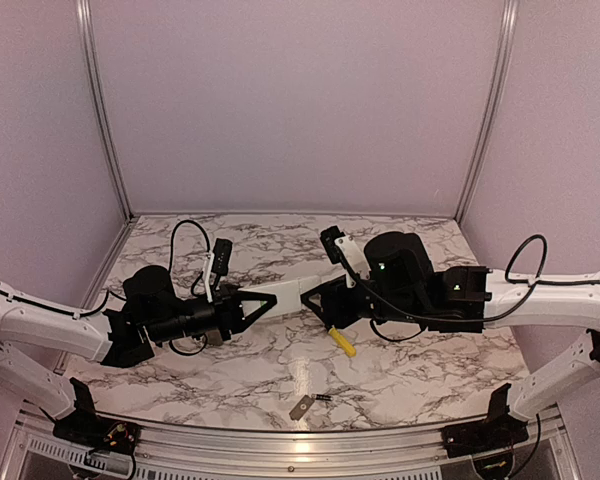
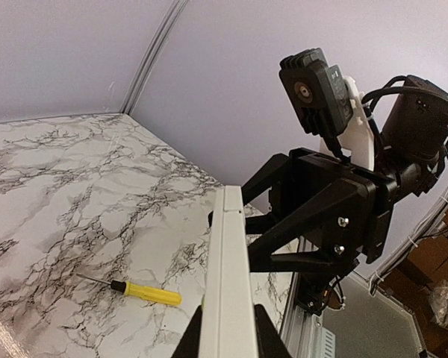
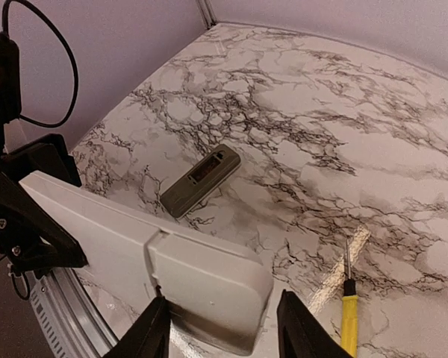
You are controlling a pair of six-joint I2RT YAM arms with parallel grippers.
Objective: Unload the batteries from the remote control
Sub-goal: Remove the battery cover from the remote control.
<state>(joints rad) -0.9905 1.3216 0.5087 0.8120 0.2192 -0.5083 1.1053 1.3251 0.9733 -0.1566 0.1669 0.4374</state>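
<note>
While the left arm's fingers (image 2: 188,339) clamp one end of a long white plastic remote control (image 1: 285,293), it hangs in the air above the white, grey-veined marble surface (image 1: 420,350). The right arm's fingers (image 3: 153,332) flank its other end; whether they press it cannot be told. Its batteries cannot be seen. Below lie a yellow-handled screwdriver (image 1: 342,342) and, nearer the arm bases, a flat grey cover plate (image 1: 300,407).

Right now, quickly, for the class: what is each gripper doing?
Left gripper: closed on the white remote.
Right gripper: jaws either side of the remote's other end; gripping or not, cannot tell.
</note>
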